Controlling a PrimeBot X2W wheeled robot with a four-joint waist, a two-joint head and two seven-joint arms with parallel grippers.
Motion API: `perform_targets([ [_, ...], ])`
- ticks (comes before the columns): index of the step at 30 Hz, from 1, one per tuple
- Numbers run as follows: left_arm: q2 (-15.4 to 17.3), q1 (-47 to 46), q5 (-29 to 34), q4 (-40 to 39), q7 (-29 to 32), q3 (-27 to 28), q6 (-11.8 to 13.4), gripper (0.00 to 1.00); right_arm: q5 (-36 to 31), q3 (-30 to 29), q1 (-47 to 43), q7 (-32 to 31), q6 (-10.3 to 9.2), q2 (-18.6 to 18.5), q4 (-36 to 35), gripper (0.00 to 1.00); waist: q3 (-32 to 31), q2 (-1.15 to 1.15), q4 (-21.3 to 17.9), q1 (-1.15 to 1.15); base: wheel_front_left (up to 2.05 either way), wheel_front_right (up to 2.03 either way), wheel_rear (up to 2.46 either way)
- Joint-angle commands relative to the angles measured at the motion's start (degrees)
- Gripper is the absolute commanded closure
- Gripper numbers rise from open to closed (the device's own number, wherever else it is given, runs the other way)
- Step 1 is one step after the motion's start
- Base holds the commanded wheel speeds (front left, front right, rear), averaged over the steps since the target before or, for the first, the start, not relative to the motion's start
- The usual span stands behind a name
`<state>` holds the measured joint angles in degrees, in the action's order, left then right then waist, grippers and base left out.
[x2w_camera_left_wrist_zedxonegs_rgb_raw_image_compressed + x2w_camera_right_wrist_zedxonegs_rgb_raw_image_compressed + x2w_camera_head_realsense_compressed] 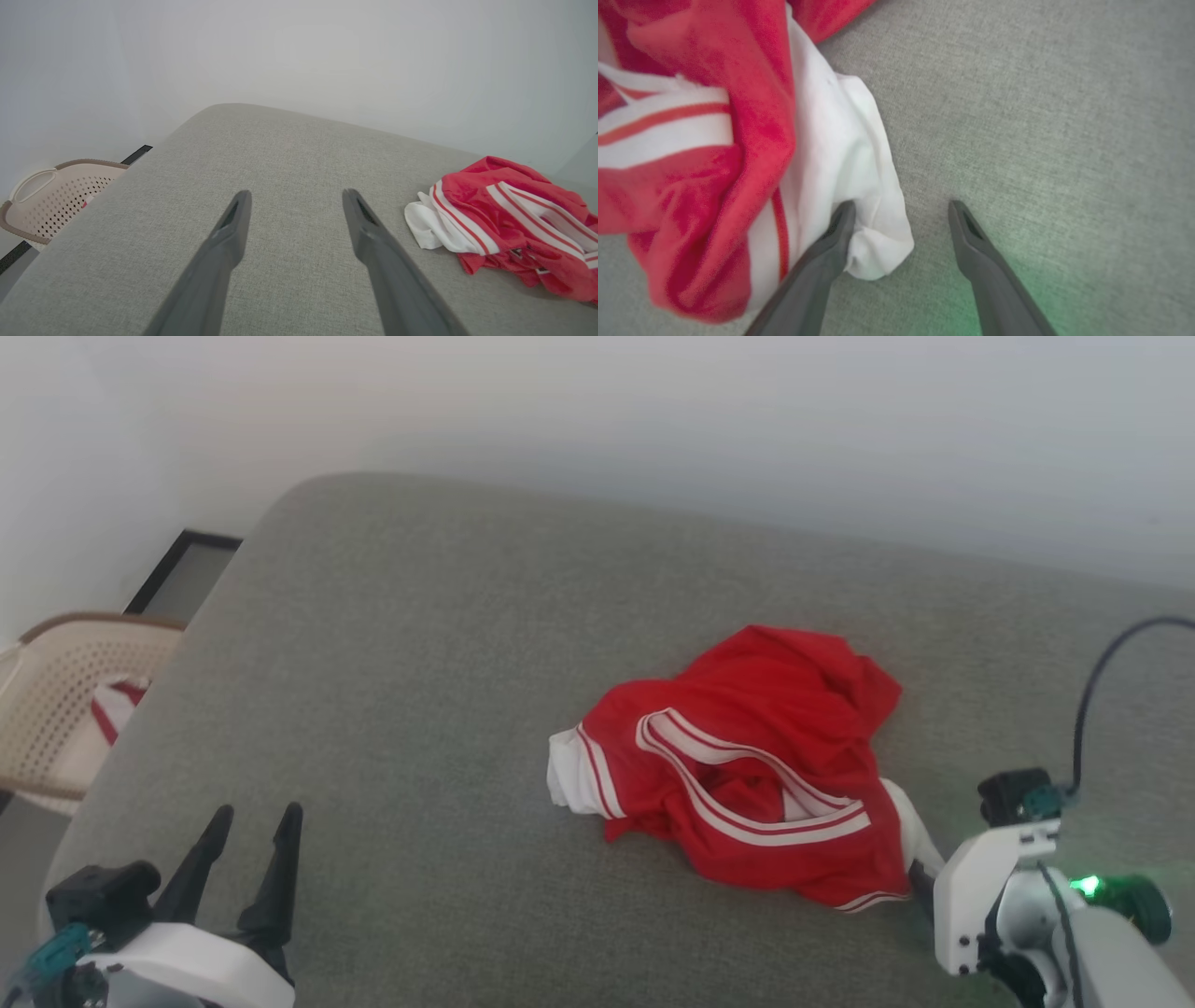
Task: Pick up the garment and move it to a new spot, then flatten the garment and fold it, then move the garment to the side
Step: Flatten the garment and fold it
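Both grippers are seen with fingers spread wide, and nothing is held. Left gripper (pixel 257 821) is held over the bare grey cushion (pixel 420 663), well apart from the shirt (pixel 747 756). Right gripper (pixel 901 207) is placed at the shirt's near edge. One finger is seen against a white sleeve end, and the other is over bare cushion. The shirt is bunched up on the cushion's right half. A basket (pixel 56 709) is seen beside the cushion's left edge.
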<state>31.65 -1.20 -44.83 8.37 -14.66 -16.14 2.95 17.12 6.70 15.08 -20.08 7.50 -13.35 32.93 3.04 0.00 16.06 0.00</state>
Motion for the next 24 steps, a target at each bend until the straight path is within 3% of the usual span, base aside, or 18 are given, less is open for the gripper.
perform_targets([
  [1,-0.3,-0.8,0.7,0.2,-0.3,0.0,-0.4,0.00,0.3,0.8,-0.2,-1.4,-0.02,0.2,1.2,0.00,1.0,0.00,0.8,0.00,0.00,0.00,0.00],
  [4,-0.8,-1.9,1.2,1.0,-0.3,-0.3,-0.8,0.00,1.3,2.3,0.5,-4.6,-0.02,-0.6,3.2,0.00,1.7,0.00,1.3,0.00,0.00,0.00,0.00],
  [5,-0.9,-2.2,1.2,1.3,-0.3,-0.4,-1.0,0.00,1.6,2.9,0.6,-5.2,-0.01,-0.8,3.6,0.59,1.8,0.00,1.4,0.00,0.00,0.00,0.00],
  [6,-1.0,-2.5,1.1,1.6,-0.4,-0.4,-1.1,0.00,2.0,3.6,0.8,-5.7,0.00,-0.9,3.7,1.00,1.8,0.00,1.4,0.00,0.00,0.00,0.00],
  [16,-1.0,-2.4,1.4,2.5,-0.5,0.8,-1.4,0.00,5.9,6.0,3.3,-6.6,-0.08,-5.4,-0.6,1.00,0.8,0.00,-0.8,0.00,0.00,0.00,0.00],
  [24,-0.4,-1.1,1.5,1.4,-0.5,2.0,-1.3,0.00,6.1,2.5,2.8,-8.2,-0.06,-10.5,-7.5,1.00,-0.9,0.00,-4.8,0.00,0.00,0.00,0.00],
])
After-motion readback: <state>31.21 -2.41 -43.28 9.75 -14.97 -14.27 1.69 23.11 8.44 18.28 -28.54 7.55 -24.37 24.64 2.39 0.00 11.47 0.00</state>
